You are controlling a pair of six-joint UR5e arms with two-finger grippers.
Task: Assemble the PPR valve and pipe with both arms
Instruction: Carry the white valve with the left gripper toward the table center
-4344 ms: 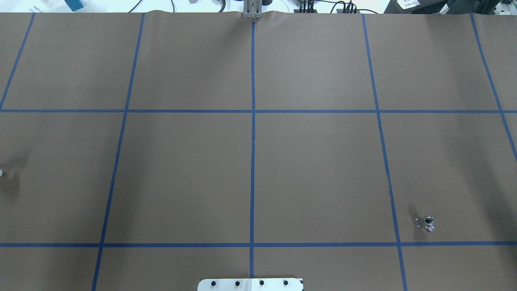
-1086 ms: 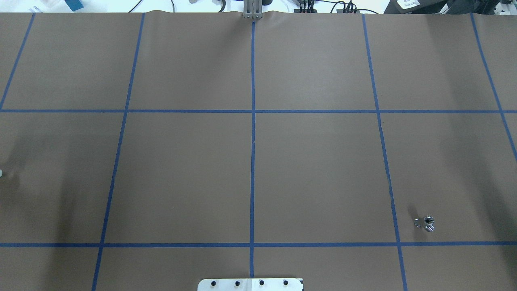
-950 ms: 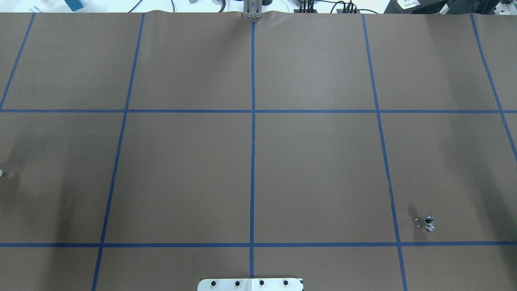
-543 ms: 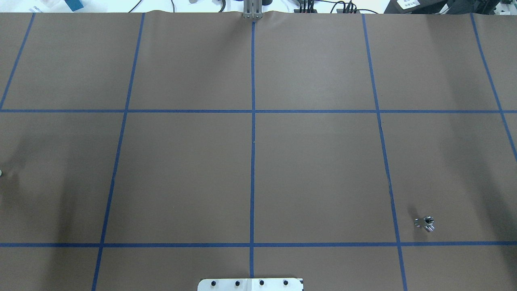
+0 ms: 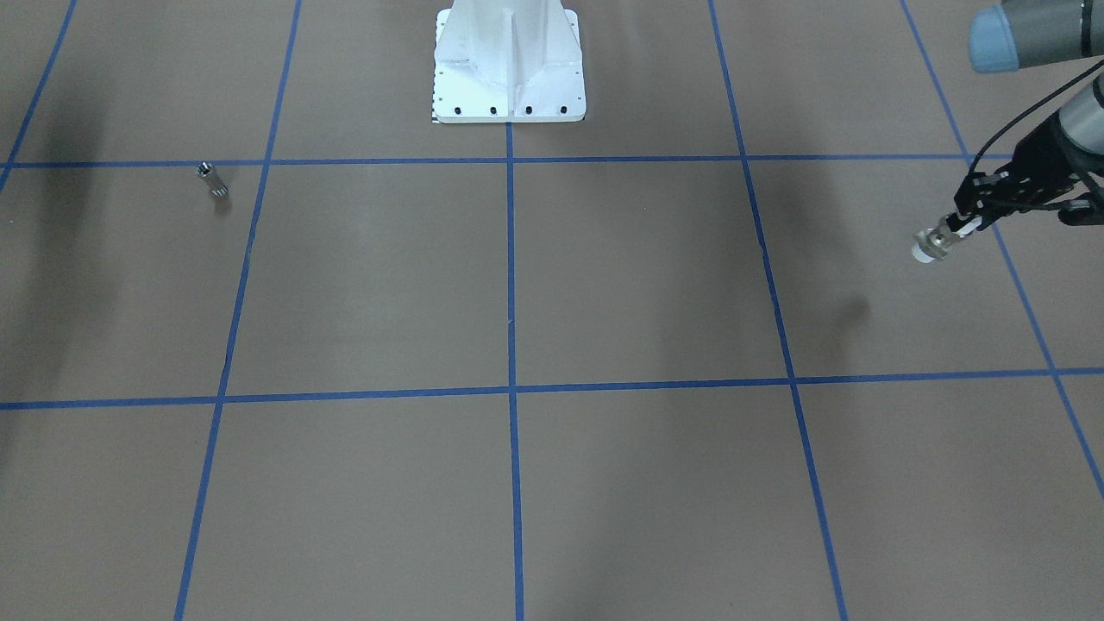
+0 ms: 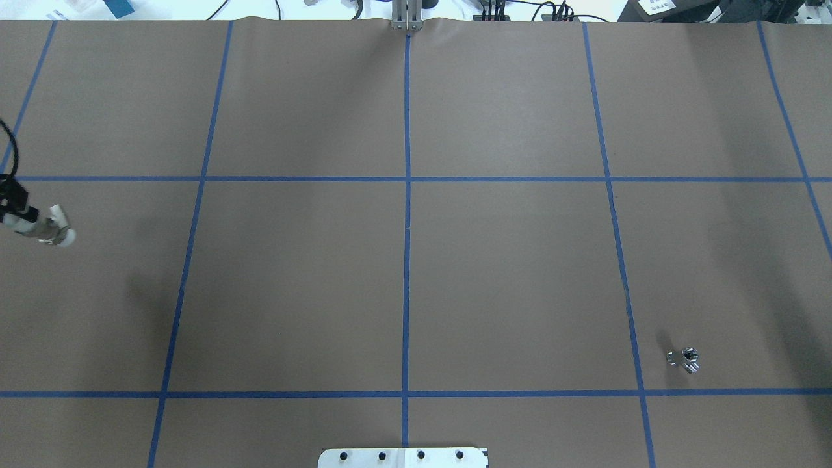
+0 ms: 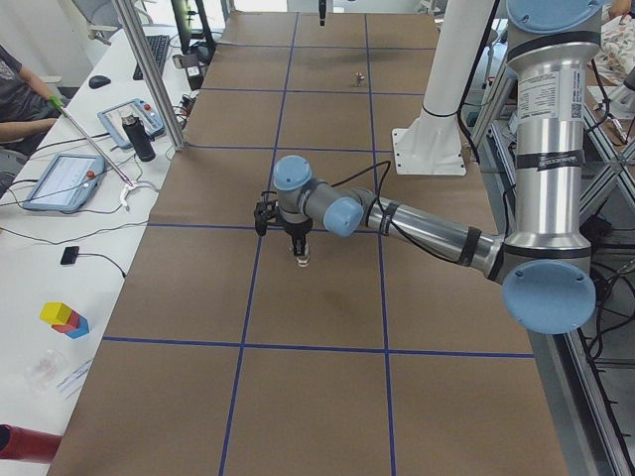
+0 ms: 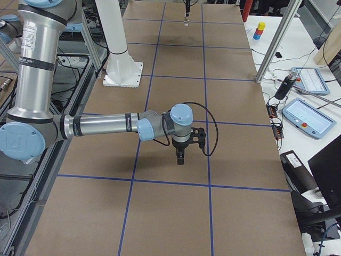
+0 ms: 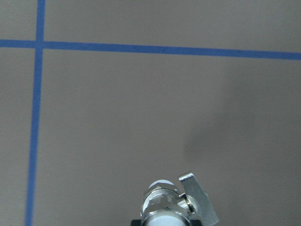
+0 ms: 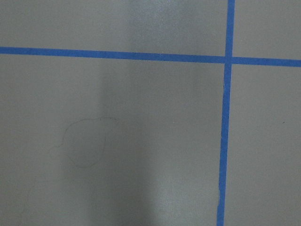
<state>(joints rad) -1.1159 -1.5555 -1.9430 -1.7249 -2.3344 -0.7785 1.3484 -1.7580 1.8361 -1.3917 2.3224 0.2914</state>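
My left gripper (image 5: 959, 226) is shut on the PPR valve (image 5: 933, 245), a white fitting with a silvery middle, and holds it above the table. The pair shows at the left edge of the overhead view, valve (image 6: 49, 229) and gripper (image 6: 19, 218). In the left wrist view the valve (image 9: 162, 200) points forward with its flat handle tab (image 9: 197, 200) to the right. The pipe (image 6: 686, 359), a small silvery cylinder, stands alone on the table, also in the front view (image 5: 212, 179). My right gripper (image 8: 181, 159) hangs over the table; I cannot tell whether it is open.
The brown table cover (image 6: 292, 279) carries a blue tape grid. The white pedestal base (image 5: 509, 60) stands at the robot's edge. Tablets (image 7: 64, 178), a bottle (image 7: 139, 134) and a metal post (image 7: 149, 74) line the operators' side.
The valve lay at the overhead view's left edge. Now my left gripper holds it, lifted and moved up and rightward into that view. The pipe has not moved.
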